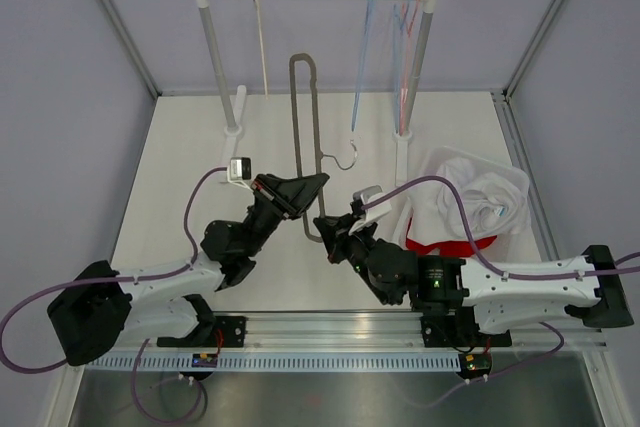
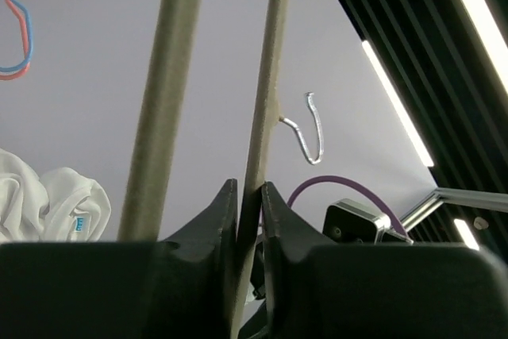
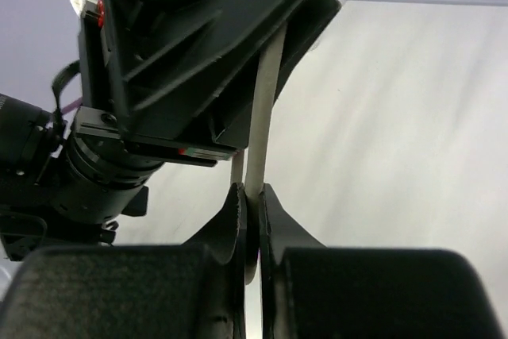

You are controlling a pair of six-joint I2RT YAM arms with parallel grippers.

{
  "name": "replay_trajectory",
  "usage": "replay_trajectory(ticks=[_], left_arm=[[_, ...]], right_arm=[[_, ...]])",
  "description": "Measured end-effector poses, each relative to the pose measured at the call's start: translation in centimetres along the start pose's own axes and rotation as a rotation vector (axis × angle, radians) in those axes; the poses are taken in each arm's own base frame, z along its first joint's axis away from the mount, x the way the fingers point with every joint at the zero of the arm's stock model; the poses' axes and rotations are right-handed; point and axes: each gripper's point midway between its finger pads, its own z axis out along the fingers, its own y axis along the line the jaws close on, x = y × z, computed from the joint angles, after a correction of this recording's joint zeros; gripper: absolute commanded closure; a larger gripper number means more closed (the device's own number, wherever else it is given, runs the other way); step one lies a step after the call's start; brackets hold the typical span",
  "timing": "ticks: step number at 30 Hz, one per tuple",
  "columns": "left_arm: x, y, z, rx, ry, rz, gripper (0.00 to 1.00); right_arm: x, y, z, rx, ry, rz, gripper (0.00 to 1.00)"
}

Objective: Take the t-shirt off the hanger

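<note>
The left gripper (image 1: 320, 183) and right gripper (image 1: 322, 223) each pinch the bare hanger (image 1: 297, 117), jaws nearly closed. The t-shirt (image 1: 470, 197) lies heaped at 3 o'clock (already off). 2 opposing grips could twist the hanger.

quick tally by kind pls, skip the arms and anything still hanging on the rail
hanger: 1
t-shirt: 1
rack: 1
red thing under the t-shirt, can't tell what: 1
total: 4
</note>
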Motion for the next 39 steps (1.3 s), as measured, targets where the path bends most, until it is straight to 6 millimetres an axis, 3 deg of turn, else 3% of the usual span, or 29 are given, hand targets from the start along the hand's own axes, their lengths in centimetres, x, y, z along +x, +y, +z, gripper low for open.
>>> replay_trajectory(ticks=[1,2,4,5,9,15,22,26,32,35,39], left_arm=[[0.0,-0.1,-0.2,0.002,0.003,0.005,0.70],[0.0,-0.3,-0.4,0.006,0.005,0.010,0.54],[-0.1,-0.8,-0.9,0.006,0.008,0.026,0.38],[-0.2,-1.3,-1.2,0.011,0.010,0.038,0.23],[-0.7,-3.9,-2.3,0.033,0.024,0.110,0.01],[-1.6,-7.9,-3.8,0.041,0.048,0.256,0.01],[-3.2,-10.7,-6.4,-0.055,0.093,0.486,0.01],[-4.7,-10.0,-10.2,-0.173,0.108,0.610,0.01],[-7.2,-8.4,-15.6,-0.320,0.087,0.744,0.01],[-7.9,-7.2,-17.1,-0.386,0.086,0.791,0.01],[-8.1,-5.1,-18.1,-0.464,0.118,0.838,0.01]], right_arm=[[0.1,-0.1,-0.1,0.001,0.005,-0.004,1.00],[0.2,-0.4,-0.2,0.013,0.012,-0.016,1.00],[0.4,-1.3,-0.5,0.043,0.042,-0.056,1.00],[0.3,-1.6,-0.7,0.061,0.056,-0.063,1.00],[-1.3,-2.5,-1.6,0.116,0.118,-0.073,1.00],[-2.9,-3.0,-2.6,0.175,0.211,-0.106,1.00],[-0.9,-6.6,-1.1,0.267,0.395,-0.227,1.00],[-1.1,-8.7,0.8,0.307,0.479,-0.269,1.00],[-4.3,-10.3,4.9,0.316,0.490,-0.273,1.00],[-5.6,-11.0,7.7,0.324,0.483,-0.276,1.00],[-5.7,-12.0,12.0,0.335,0.506,-0.304,1.00]])
